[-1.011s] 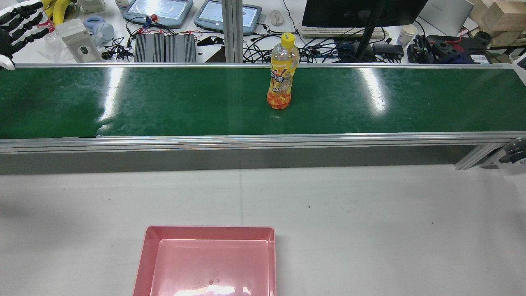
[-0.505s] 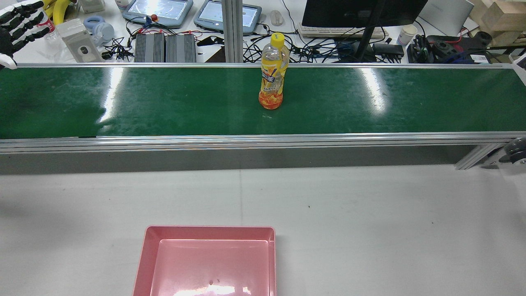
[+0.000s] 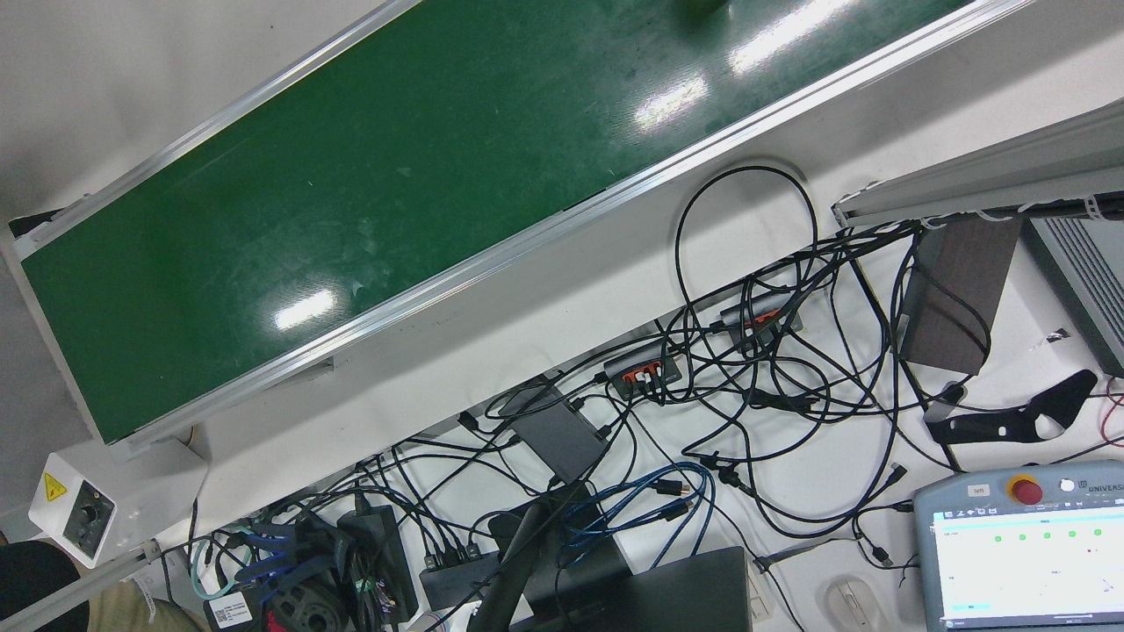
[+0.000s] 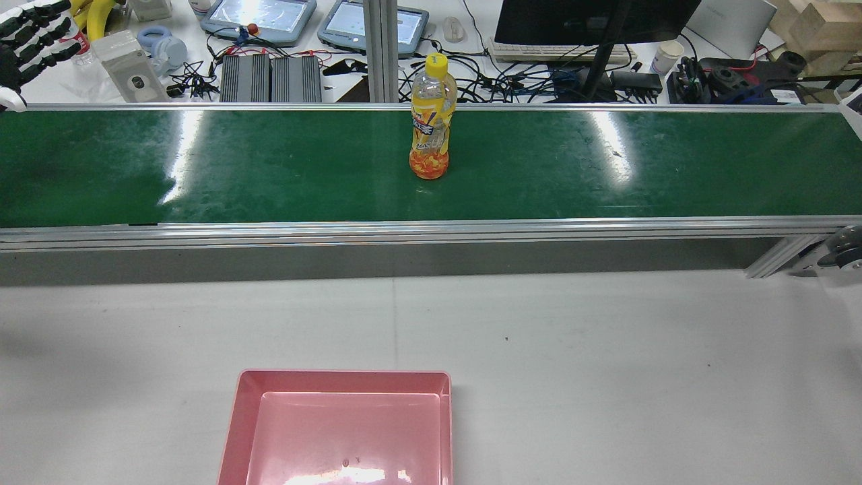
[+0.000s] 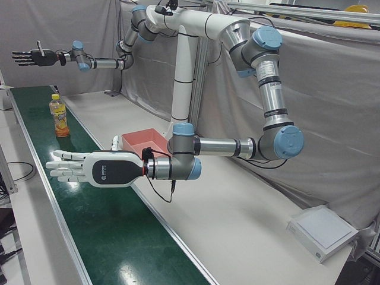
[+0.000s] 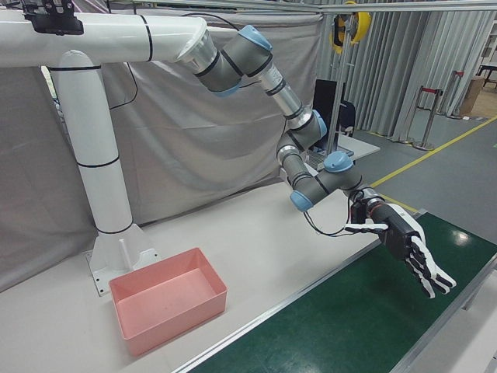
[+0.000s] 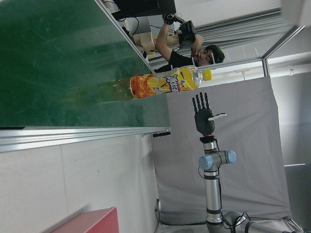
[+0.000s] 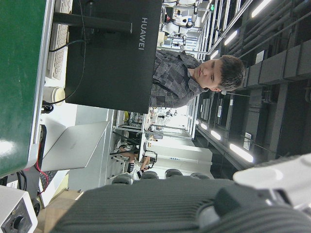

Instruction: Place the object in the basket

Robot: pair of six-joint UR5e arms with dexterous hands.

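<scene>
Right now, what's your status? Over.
Left hand open, right hand open. Bottle upright on belt, untouched. Basket empty. Nothing in the way.

Grey curtains (image 5: 332, 89) hang behind the white table (image 4: 606, 377). At the rear view's top, a cluttered desk holds a dark monitor (image 4: 592, 20) and tangled cables (image 3: 746, 386) (mostly black).

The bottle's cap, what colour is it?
Yellow. The bottle has a yellow cap, clearest in the rear view.

we see a yellow-capped orange drink bottle (image 4: 430, 121) standing upright on the green belt (image 4: 269, 168); an empty pink basket (image 4: 340, 431) sits well apart.
</scene>
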